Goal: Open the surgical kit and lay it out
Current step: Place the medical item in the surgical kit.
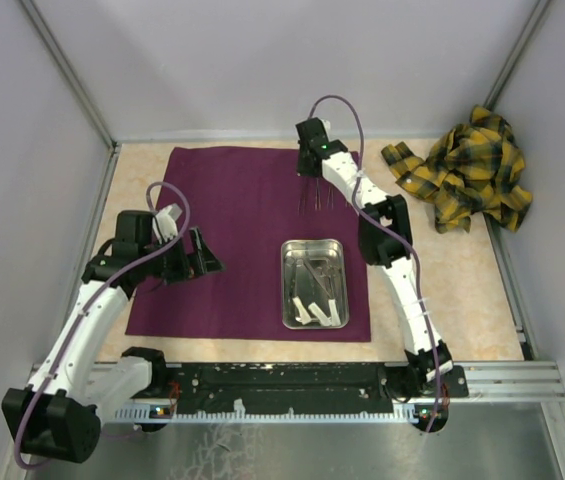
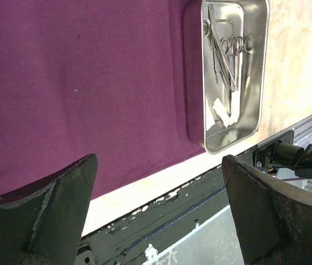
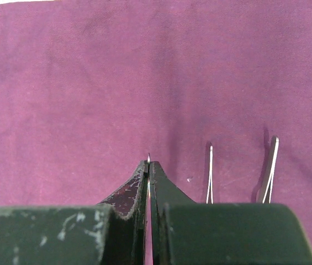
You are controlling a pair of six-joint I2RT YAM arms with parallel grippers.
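Observation:
The dark purple cloth (image 1: 232,220) lies spread flat on the table. The shiny steel tray (image 1: 287,285) stands on its near right part and holds scissors (image 1: 317,272) and small white pieces (image 1: 324,314). My right gripper (image 1: 314,180) is at the cloth's far side, shut on a thin metal instrument whose tip shows between the fingers in the right wrist view (image 3: 148,159). Thin forceps (image 3: 210,174) and another one (image 3: 269,168) lie on the cloth to its right. My left gripper (image 1: 207,262) hangs open and empty over the cloth's left part; its view shows the tray (image 2: 263,66) and the scissors (image 2: 233,52).
A crumpled yellow-and-black plaid cloth (image 1: 467,170) lies at the back right on the beige table. The black base rail (image 1: 292,380) runs along the near edge. Grey walls close in the left, back and right sides.

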